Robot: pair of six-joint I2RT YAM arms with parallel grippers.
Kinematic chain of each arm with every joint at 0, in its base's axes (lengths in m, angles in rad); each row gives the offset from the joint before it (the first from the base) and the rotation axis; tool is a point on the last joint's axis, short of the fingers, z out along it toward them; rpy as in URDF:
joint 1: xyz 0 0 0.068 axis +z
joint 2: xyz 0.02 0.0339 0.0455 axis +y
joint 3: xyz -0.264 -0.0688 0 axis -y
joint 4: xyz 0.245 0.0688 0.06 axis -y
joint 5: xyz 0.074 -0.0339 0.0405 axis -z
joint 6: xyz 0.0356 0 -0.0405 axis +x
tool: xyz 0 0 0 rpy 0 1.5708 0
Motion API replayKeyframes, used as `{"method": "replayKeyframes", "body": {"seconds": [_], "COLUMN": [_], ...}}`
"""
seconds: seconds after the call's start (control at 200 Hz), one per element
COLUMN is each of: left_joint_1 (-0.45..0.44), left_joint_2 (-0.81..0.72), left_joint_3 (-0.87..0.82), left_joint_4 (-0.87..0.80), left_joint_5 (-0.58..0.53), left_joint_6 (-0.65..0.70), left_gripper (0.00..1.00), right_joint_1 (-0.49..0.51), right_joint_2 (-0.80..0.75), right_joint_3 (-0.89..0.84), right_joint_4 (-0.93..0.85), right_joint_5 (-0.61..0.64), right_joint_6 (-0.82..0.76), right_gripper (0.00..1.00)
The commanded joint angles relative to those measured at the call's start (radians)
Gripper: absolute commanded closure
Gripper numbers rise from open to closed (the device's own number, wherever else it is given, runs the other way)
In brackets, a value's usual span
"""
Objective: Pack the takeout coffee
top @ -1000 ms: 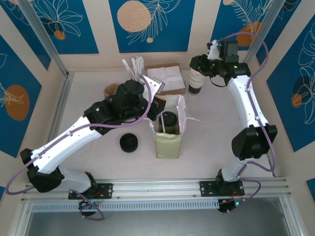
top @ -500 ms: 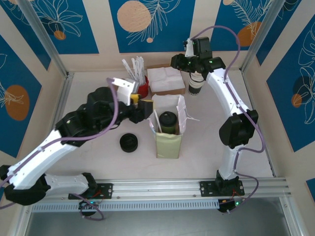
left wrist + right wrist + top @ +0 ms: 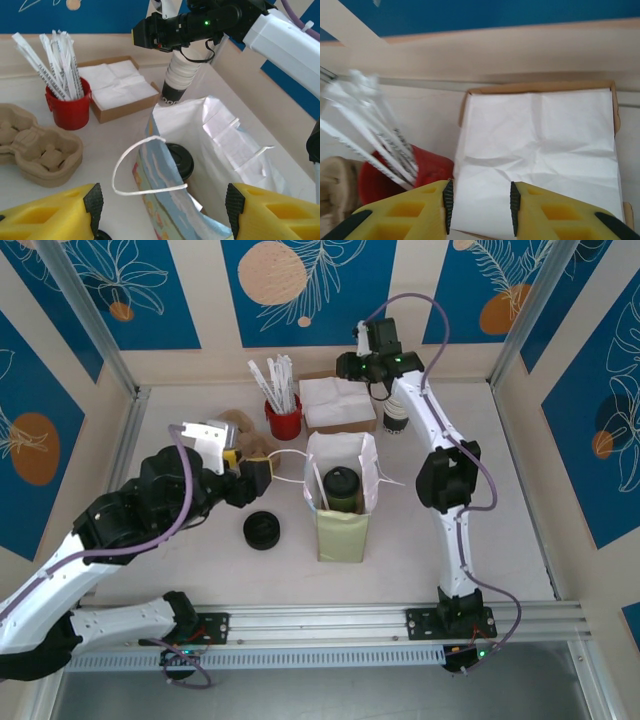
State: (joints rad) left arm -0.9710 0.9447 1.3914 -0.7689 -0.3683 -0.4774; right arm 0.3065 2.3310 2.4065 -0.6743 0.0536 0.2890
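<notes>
**Coffee** [image 3: 341, 484]: a small cup closed with a round black lid [image 3: 182, 159], standing upright inside the open bag [image 3: 343, 532] near the middle of the table. From above, the lid is level and sits below the bag's rim. The bag's walls hide the cup's lower body, but from above its upper part shows dark green. In the left wrist view, the lid lies between the patterned front wall and the creased white rear wall.
</notes>
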Motion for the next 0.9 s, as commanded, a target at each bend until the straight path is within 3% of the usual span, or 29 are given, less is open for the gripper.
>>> {"method": "replayKeyframes", "body": {"seconds": [0.0,0.28,0.41,0.895], "left_joint_1": [-0.005,-0.007,-0.006,-0.005], "left_joint_2": [-0.003,-0.036,-0.045,-0.093], "left_joint_3": [-0.018,-0.047,-0.053,-0.037], "left_joint_4": [-0.028,-0.021,-0.035,-0.129], "left_joint_5": [-0.018,-0.033,-0.04,-0.088], "left_joint_6": [-0.034,-0.061,-0.062,-0.059], "left_gripper": [0.33,0.34,0.34,0.37], "right_joint_1": [0.02,0.036,0.042,0.041], "right_joint_2": [0.042,0.205,0.229,0.329], "right_joint_3": [0.056,0.177,0.181,0.233], "right_joint_4": [-0.029,-0.069,-0.058,-0.044], "right_joint_5": [0.036,0.088,0.117,0.185], "right_joint_6": [-0.07,-0.138,-0.155,-0.202], "right_gripper": [0.62,0.6,0.54,0.5]}}
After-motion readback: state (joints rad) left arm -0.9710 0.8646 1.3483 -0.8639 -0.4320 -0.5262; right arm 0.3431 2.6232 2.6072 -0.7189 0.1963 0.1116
